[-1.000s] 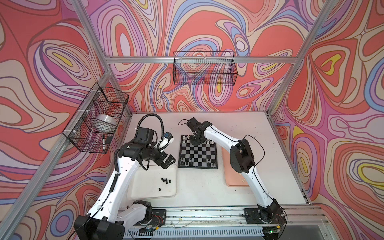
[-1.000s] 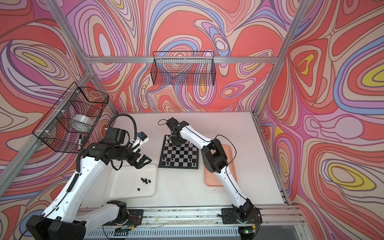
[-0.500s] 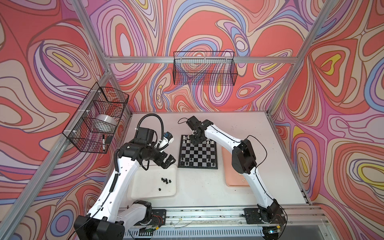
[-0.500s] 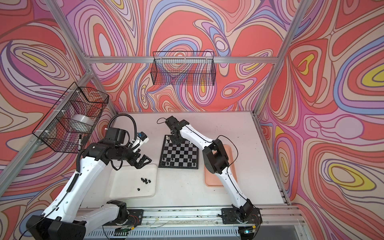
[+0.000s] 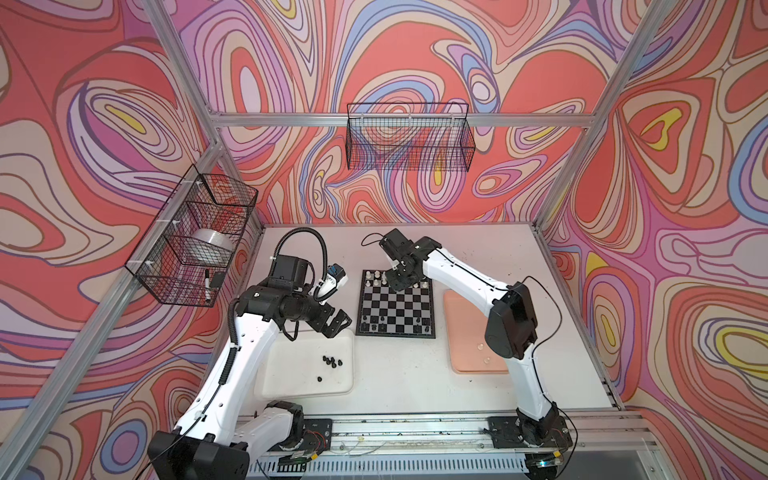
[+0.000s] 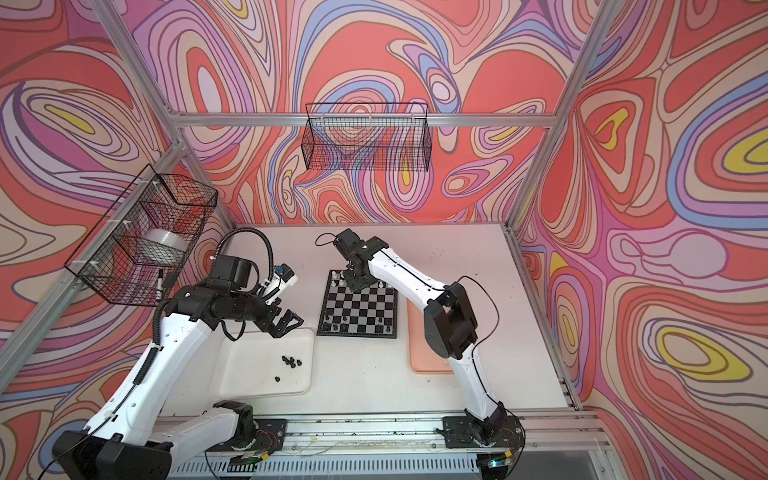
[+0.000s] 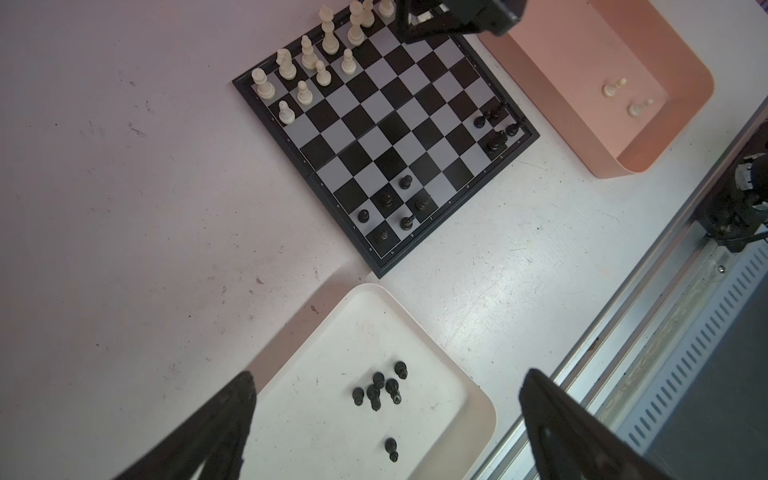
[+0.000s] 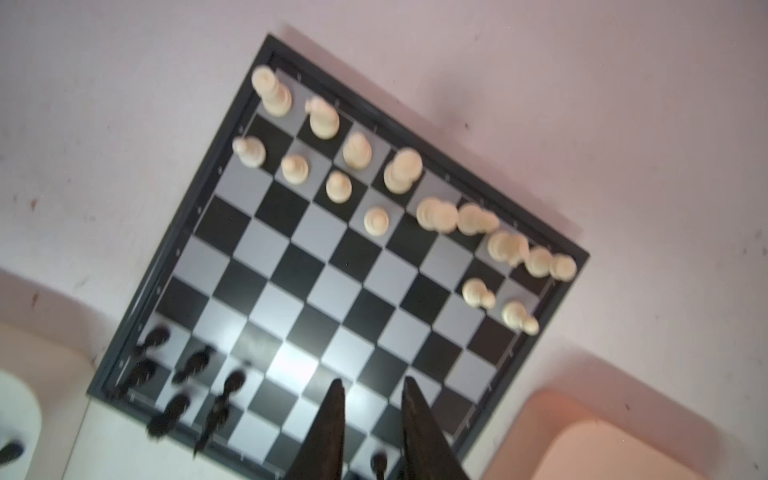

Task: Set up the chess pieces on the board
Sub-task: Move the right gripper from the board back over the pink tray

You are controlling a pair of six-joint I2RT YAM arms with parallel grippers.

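Observation:
The board (image 5: 397, 307) (image 6: 357, 307) lies mid-table. Cream-white chess pieces (image 5: 376, 276) (image 8: 357, 151) fill much of its two far rows, and black ones (image 5: 374, 328) (image 7: 386, 201) stand along its near edge. More black pieces (image 5: 331, 361) (image 7: 380, 390) lie in the white tray (image 5: 291, 374). Two white pieces (image 7: 615, 87) lie in the pink tray (image 5: 469, 332). My left gripper (image 5: 341, 327) (image 7: 387, 376) hangs wide open over the white tray's far corner. My right gripper (image 5: 397, 284) (image 8: 372, 384) hovers over the board's far rows, open by a narrow gap with nothing in it.
A wire basket (image 5: 191, 241) holding a white bowl and a marker hangs on the left wall. Another wire basket (image 5: 409, 137) hangs on the back wall. A metal rail (image 5: 415, 428) carrying both arm bases runs along the table's front edge.
My right gripper's jaws have drawn closer together, and it has shifted slightly over the board's far edge. The left arm has not moved.

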